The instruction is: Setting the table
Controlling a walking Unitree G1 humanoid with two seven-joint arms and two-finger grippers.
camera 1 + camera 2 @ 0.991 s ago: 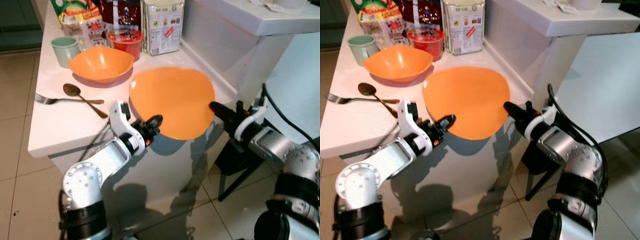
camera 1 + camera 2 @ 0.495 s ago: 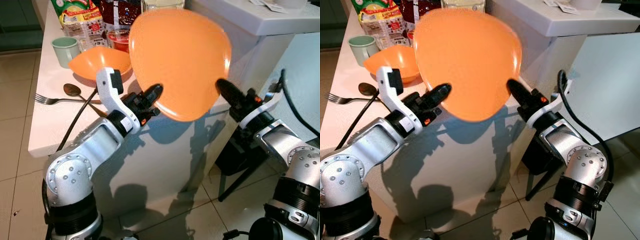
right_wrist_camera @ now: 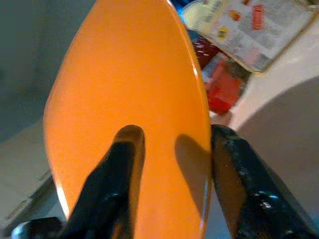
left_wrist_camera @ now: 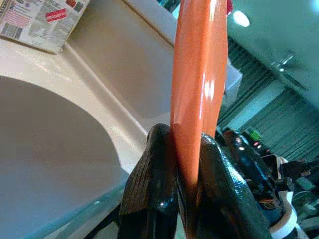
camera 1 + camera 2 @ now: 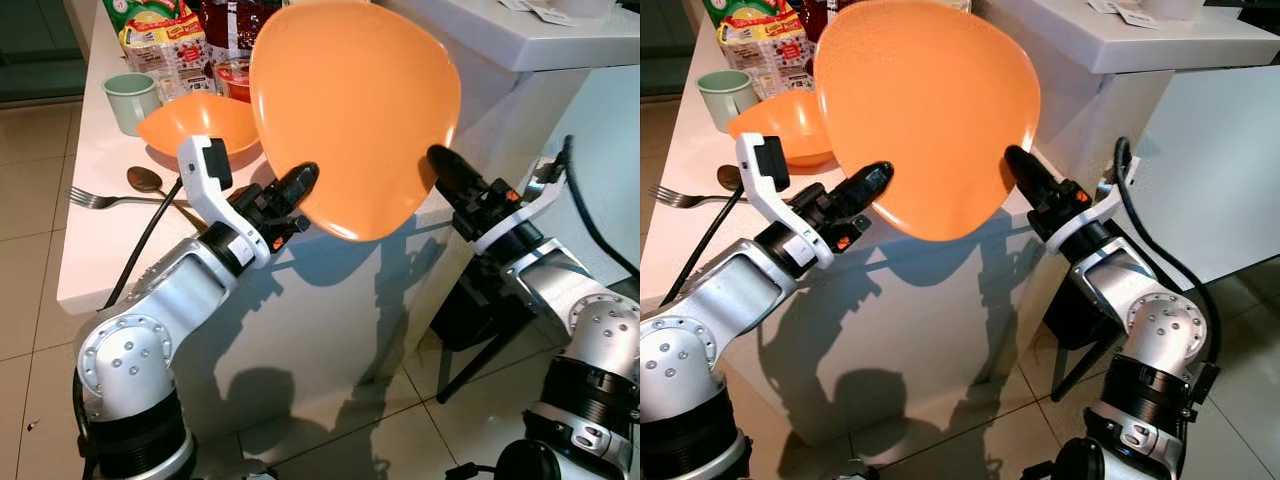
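A large orange plate [image 5: 355, 110] hangs tilted, nearly upright, above the white counter's [image 5: 110, 250] right end. My left gripper [image 5: 300, 185] is shut on the plate's lower left rim; in the left wrist view both fingers [image 4: 154, 184] pinch the orange edge [image 4: 197, 74]. My right gripper [image 5: 440, 165] is open around the lower right rim, with one finger [image 3: 119, 169] standing off the plate's face [image 3: 129, 74] and the other past its edge. Behind the plate on the counter are an orange bowl [image 5: 185, 125], a spoon [image 5: 145, 180] and a fork [image 5: 100, 200].
A pale green cup [image 5: 130, 100], a red tub [image 5: 232, 80] and food packets [image 5: 160, 35] stand at the counter's back. A taller white ledge [image 5: 520, 40] rises to the right. Tiled floor [image 5: 30, 300] lies to the left and below.
The plate has come up off the counter and tipped from flat to nearly upright, both grippers rising with it. In the last half second it edged slightly left.
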